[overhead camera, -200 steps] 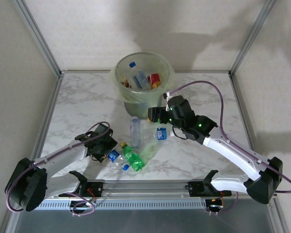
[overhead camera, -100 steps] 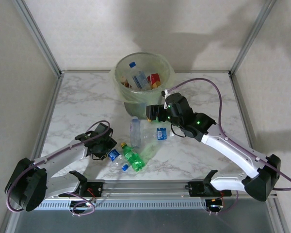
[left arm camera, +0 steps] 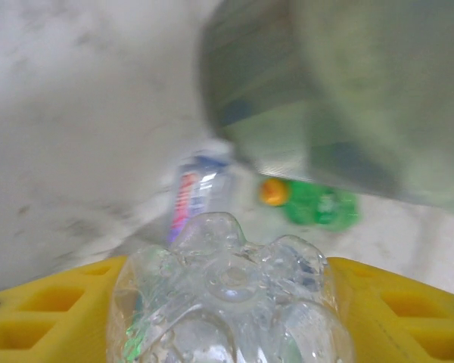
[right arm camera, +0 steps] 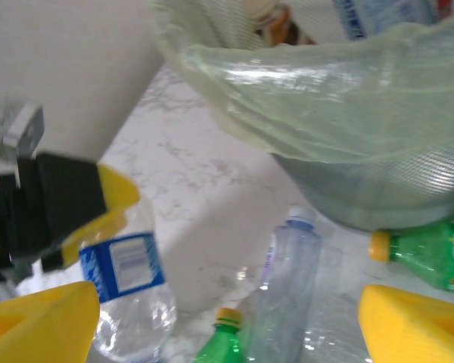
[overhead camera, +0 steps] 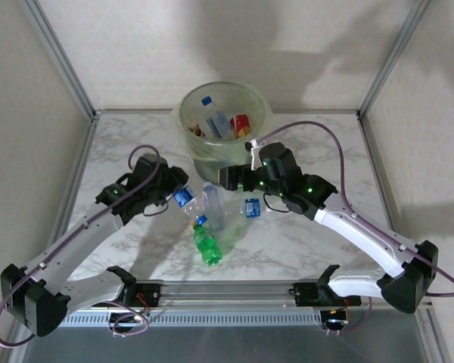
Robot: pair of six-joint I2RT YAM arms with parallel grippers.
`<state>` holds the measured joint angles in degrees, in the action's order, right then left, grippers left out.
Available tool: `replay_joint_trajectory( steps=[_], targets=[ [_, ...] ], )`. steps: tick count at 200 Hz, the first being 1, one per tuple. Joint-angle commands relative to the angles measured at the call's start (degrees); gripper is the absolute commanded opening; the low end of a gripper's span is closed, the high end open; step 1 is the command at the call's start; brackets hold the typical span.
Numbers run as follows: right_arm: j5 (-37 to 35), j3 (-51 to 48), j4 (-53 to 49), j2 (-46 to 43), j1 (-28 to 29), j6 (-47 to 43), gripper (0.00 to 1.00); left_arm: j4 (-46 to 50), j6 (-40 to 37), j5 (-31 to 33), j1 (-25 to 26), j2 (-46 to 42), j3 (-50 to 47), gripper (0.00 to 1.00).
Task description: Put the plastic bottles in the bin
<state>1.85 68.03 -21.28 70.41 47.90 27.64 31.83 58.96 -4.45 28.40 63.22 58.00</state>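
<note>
Left gripper (overhead camera: 172, 195) has its fingers clamped on a clear blue-label bottle (overhead camera: 184, 198), held up near the bin (overhead camera: 208, 151). Right gripper (overhead camera: 225, 180) hangs with fingers spread wide above the loose bottles (overhead camera: 204, 246) on the table (overhead camera: 325, 151), just in front of the bin.

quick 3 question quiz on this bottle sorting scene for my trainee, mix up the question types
1. True or false: the left end effector grips a clear blue-labelled bottle.
2. The cap of the green bottle nearest the arm bases is: A yellow, B red, C black.
3. Which end effector is open and empty beside the bin?

Key: 1 true; 2 A; 3 the right end effector.
</note>
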Motion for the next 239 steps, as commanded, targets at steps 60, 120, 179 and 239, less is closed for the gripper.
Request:
replay_joint_trajectory(
  steps=[60, 120, 179, 239],
  targets=[
    [17.97, 3.26, 5.23, -1.45, -1.94, -1.77, 0.94, -15.66, -15.65, -21.77, -0.72, 9.29, 19.84, 0.54],
    [17.48, 2.19, 4.87, -3.46, -3.36, -1.15, 0.98, -18.32, -19.38, -30.16, -0.72, 13.94, 25.23, 0.56],
    [24.37, 2.55, 10.20, -3.25, -6.42, 1.47, 0.98, -33.43, -15.38, -40.57, -0.64, 11.50, 18.00, 0.55],
    [33.50, 3.08, 14.61, -3.18, -7.65, 3.65, 0.98, -49.74, -6.64, -47.01, -0.81, 11.08, 14.37, 0.56]
  ],
)
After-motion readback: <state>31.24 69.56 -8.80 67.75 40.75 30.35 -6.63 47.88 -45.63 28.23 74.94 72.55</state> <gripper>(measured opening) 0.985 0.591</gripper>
